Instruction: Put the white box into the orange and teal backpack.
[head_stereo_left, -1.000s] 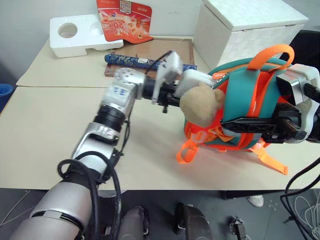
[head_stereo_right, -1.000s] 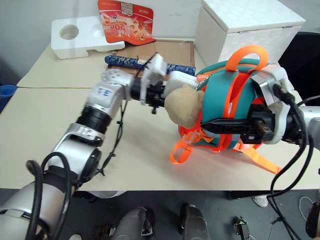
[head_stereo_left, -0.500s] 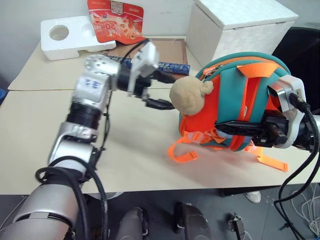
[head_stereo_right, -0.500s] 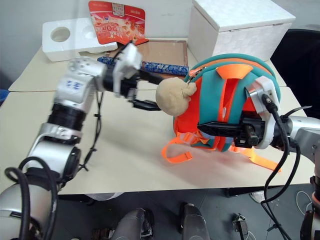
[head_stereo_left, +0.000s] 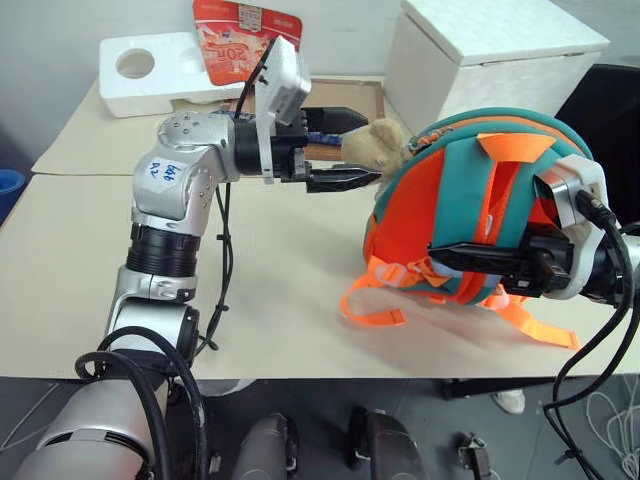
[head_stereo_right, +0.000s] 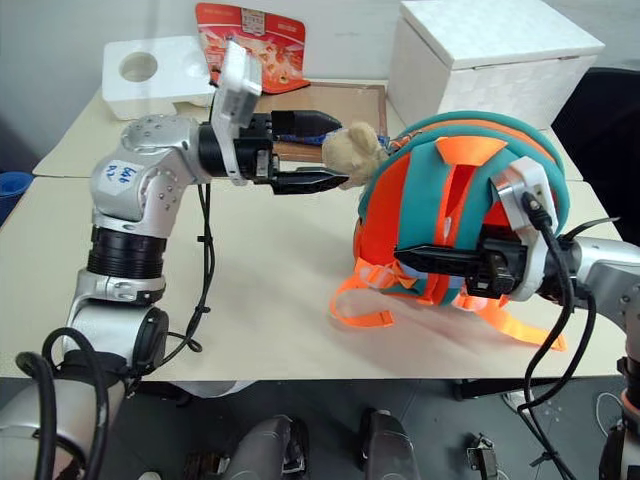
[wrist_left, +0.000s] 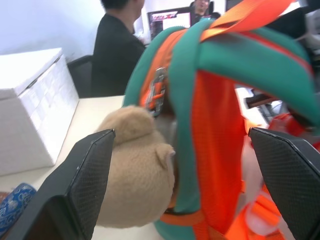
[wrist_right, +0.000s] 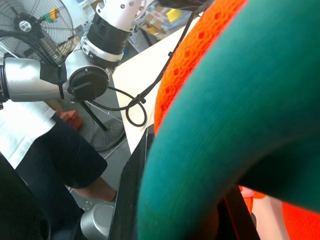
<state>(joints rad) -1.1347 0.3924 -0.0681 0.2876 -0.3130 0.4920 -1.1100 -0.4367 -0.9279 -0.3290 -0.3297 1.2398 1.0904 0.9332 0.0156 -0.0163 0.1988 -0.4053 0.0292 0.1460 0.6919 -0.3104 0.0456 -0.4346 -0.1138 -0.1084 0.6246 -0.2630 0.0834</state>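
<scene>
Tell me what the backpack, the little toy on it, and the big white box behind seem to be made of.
The backpack looks like soft neoprene-type fabric, matte with thick rounded teal edges. The toy seems plush, fuzzy tan. The big white box appears to be plastic or covered board, with a woven-textured surface.

My two head cameras look forward and down over my arms, sharing the surface (head_stereo_left: 300, 290) and the orange and teal backpack (head_stereo_left: 450, 210). My left wrist camera looks along my left hand (wrist_left: 185, 185), close to the backpack. My right wrist camera sits pressed against the backpack.
</scene>
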